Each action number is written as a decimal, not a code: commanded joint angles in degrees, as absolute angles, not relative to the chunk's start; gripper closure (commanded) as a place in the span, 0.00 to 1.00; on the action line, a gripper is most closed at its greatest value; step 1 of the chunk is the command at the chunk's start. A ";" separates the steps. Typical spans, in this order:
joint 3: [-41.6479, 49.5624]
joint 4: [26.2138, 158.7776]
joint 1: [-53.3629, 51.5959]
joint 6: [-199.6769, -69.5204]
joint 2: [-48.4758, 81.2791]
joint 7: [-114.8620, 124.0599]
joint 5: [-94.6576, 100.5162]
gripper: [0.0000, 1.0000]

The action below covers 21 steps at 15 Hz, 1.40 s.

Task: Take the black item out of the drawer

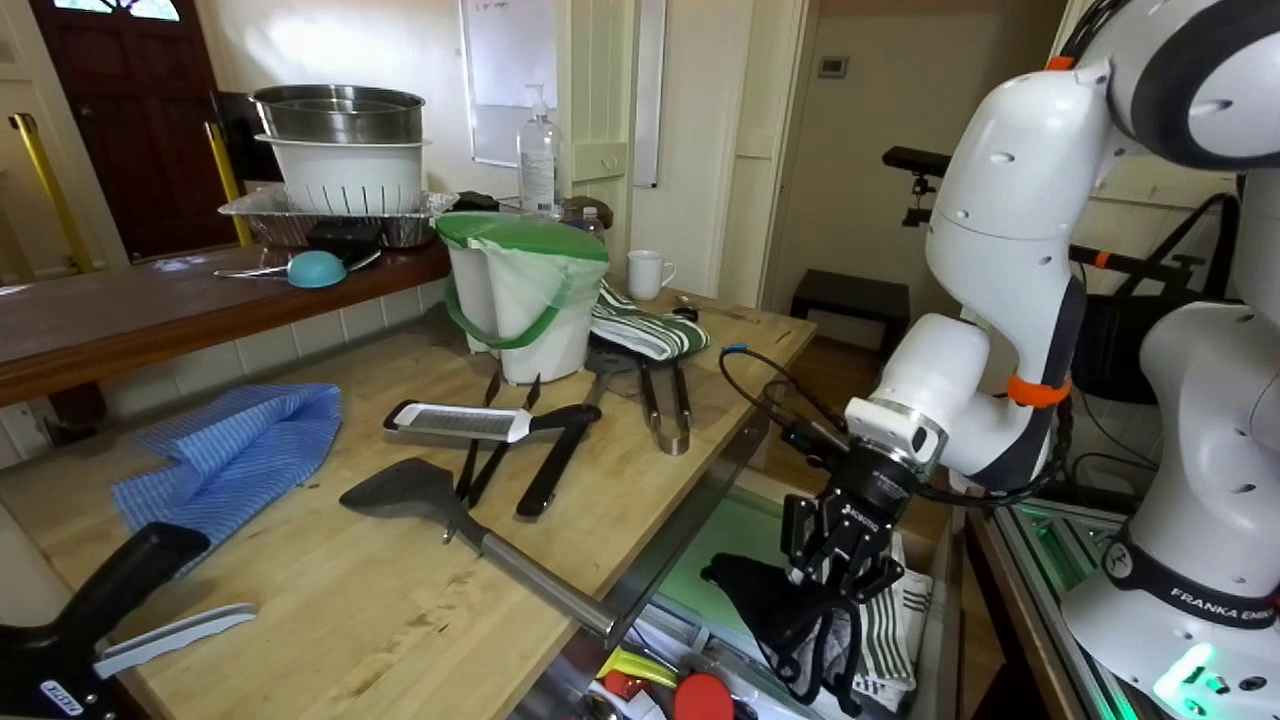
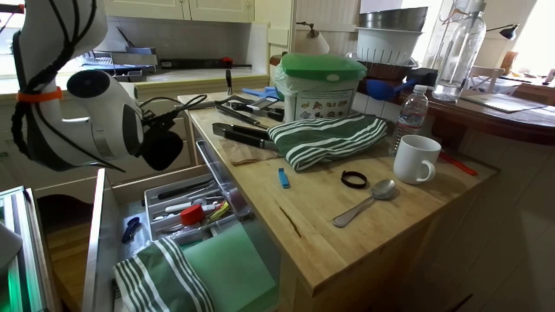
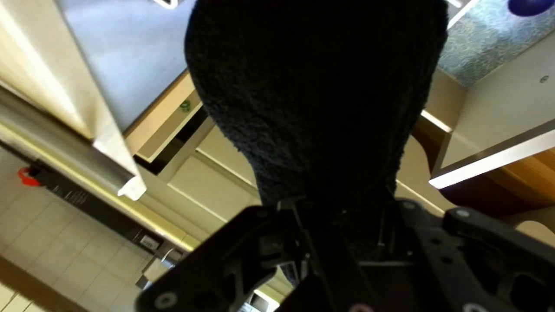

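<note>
In an exterior view, the window (image 2: pixel 539 47) well right of the bucket (image 2: pixel 323 89) was overexposed. The wall (image 1: pixel 320 42) behind the bucket carried broad glare. In the wrist view, the black item (image 3: pixel 316 104) was too dark for much detail.

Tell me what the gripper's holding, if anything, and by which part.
The black item, pinched by the gripper at its narrower part in the wrist view; its wide, rounded part sticks out beyond.

Exterior views from opposite ends of counter (image 1: pixel 320 585), both showing drawer (image 2: pixel 102 242), wrist view close along claw (image 3: pixel 344 212)
</note>
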<state>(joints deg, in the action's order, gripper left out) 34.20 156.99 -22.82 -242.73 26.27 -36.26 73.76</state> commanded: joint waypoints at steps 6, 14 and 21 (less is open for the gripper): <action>12.11 157.28 12.23 -242.67 15.74 -38.18 81.72 0.93; 3.57 157.21 15.50 -241.74 7.71 -31.08 75.52 0.93; 7.24 149.34 15.34 -235.58 -7.76 -7.04 70.25 0.93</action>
